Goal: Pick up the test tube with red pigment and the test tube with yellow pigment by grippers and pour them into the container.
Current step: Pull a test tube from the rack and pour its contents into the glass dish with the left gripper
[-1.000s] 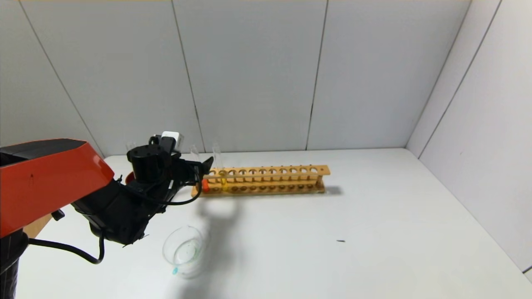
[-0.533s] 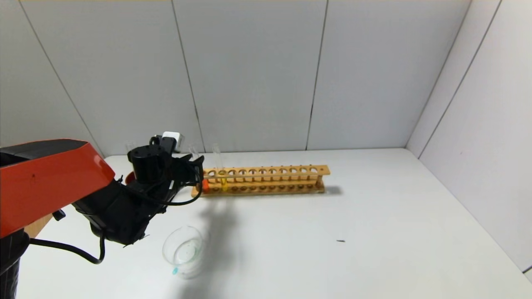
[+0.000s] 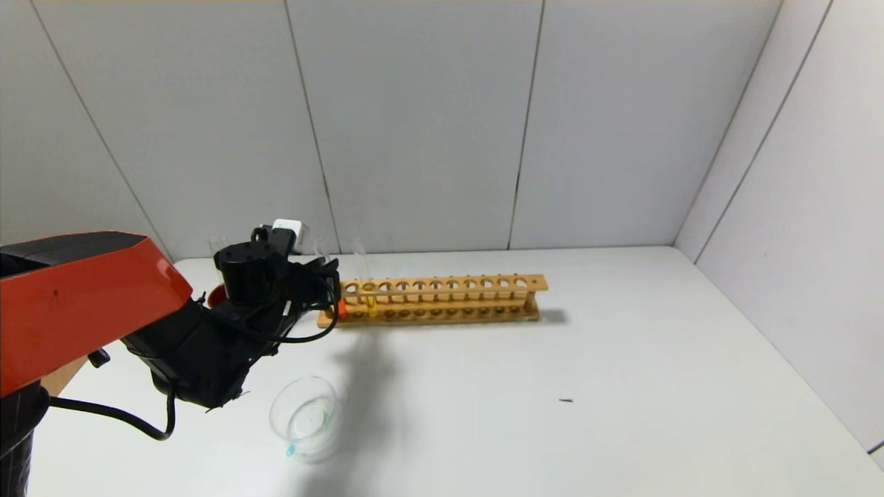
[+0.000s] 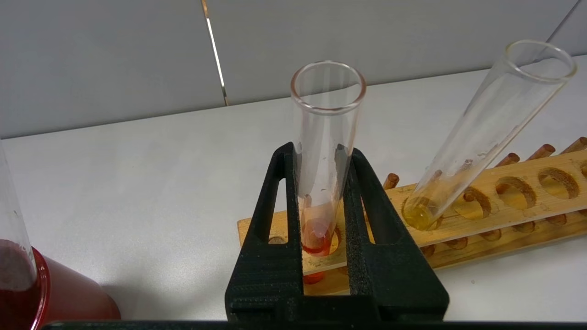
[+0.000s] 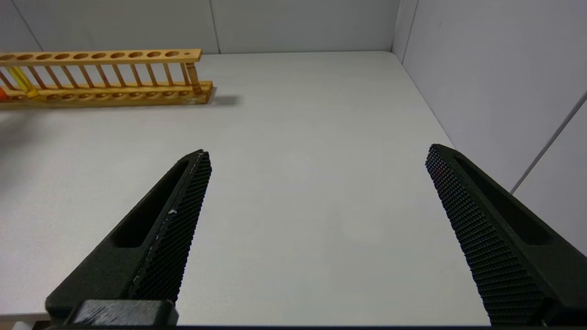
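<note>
My left gripper [image 3: 330, 273] is at the left end of the wooden rack [image 3: 469, 283]. In the left wrist view the left gripper [image 4: 321, 150] is shut on the test tube with red pigment [image 4: 326, 137]. That tube stands upright in the rack's end hole, and its orange-red liquid shows in the head view [image 3: 342, 308]. The test tube with yellow pigment [image 4: 481, 133] leans two holes along. The container [image 3: 274, 414], a clear glass dish, sits on the table in front of the left arm. My right gripper [image 5: 317, 151] is open and empty above bare table.
A dark red cup [image 4: 59, 298] holding a colourless tube [image 4: 9, 206] stands left of the rack, close to the left gripper. Grey walls close the table at the back and right. The rack also shows far off in the right wrist view [image 5: 114, 94].
The left gripper's fingers have closed in from open onto the red-pigment tube at the rack's left end. The arm has stayed where it was.
</note>
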Action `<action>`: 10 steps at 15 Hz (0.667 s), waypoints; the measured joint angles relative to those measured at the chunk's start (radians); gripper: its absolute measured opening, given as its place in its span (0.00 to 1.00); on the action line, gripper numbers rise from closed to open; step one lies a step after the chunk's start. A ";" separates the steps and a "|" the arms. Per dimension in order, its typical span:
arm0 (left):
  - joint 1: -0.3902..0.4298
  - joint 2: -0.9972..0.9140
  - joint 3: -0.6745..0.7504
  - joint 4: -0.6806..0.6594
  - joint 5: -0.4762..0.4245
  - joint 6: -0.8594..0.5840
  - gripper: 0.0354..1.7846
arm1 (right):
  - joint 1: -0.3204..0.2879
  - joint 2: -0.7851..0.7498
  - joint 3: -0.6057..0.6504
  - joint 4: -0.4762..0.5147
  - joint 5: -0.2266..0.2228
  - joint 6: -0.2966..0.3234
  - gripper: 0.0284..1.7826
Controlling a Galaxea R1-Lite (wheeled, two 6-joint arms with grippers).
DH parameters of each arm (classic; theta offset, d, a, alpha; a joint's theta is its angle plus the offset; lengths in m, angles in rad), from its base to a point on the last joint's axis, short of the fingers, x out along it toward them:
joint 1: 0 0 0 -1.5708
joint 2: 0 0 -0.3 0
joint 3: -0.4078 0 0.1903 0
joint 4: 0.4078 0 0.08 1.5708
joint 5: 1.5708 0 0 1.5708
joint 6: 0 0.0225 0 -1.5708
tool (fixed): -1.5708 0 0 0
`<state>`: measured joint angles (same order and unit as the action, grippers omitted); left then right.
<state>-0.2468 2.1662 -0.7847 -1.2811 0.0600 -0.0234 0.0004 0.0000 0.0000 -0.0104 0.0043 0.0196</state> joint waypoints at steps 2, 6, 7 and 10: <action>0.000 0.000 0.001 0.000 0.006 0.000 0.16 | 0.000 0.000 0.000 0.000 0.000 0.000 0.96; -0.005 -0.028 0.014 0.000 0.021 0.001 0.16 | 0.000 0.000 0.000 0.000 0.000 0.000 0.96; -0.007 -0.040 0.019 0.000 0.023 0.001 0.16 | 0.000 0.000 0.000 0.000 0.000 0.000 0.96; -0.011 -0.063 0.023 0.001 0.028 0.017 0.16 | 0.000 0.000 0.000 0.000 0.000 0.000 0.96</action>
<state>-0.2577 2.1028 -0.7615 -1.2800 0.0879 -0.0066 0.0000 0.0000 0.0000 -0.0104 0.0038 0.0200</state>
